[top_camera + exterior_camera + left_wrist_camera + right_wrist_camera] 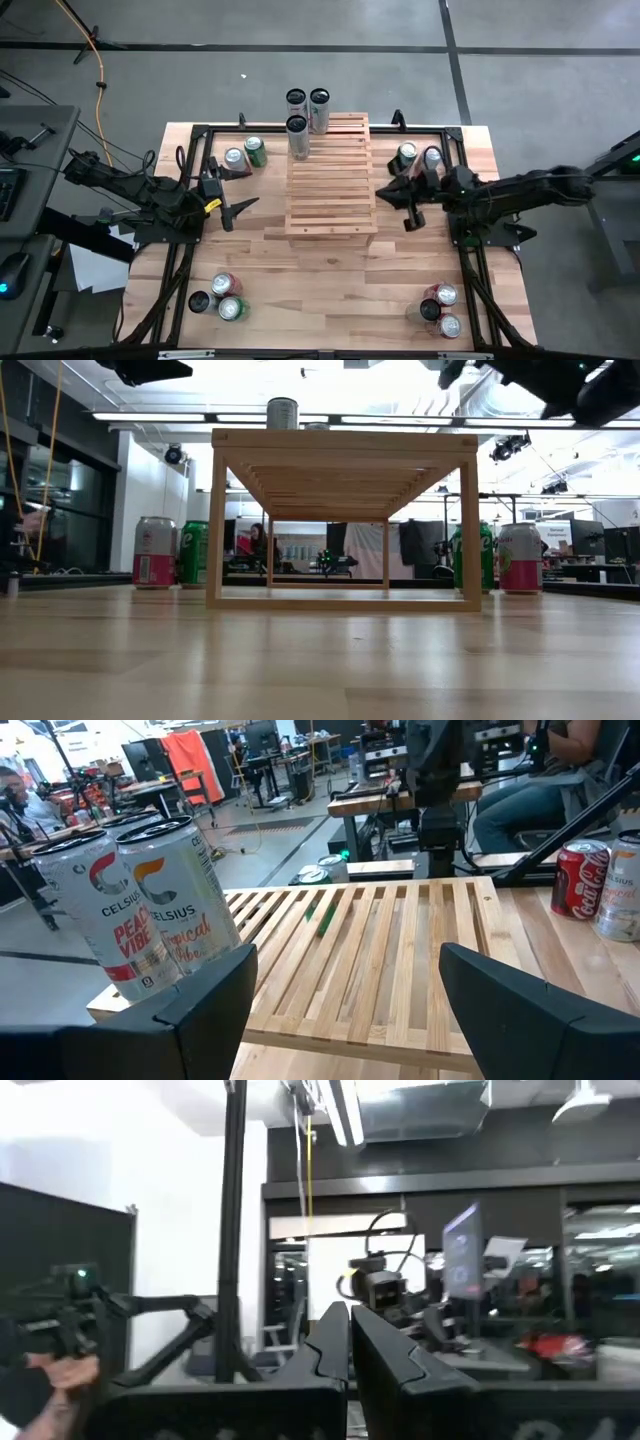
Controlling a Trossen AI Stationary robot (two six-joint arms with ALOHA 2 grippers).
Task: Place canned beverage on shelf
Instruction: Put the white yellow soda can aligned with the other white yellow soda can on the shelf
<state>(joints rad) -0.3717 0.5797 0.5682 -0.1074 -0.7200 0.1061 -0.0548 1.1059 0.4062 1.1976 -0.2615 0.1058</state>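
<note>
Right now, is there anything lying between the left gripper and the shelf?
No. In the high view, only bare tabletop separates the open left gripper from the shelf; the nearest cans stand off to the side.

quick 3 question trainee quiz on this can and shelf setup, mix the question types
1. True or false: the pale slatted wooden shelf holds no cans.
2. How many tall silver cans stand on it?
3. Which gripper is open? A) left gripper B) right gripper

Key: 1 false. 2 three, at the far end. 3 A; the right one is shut, and neither holds anything.
</note>
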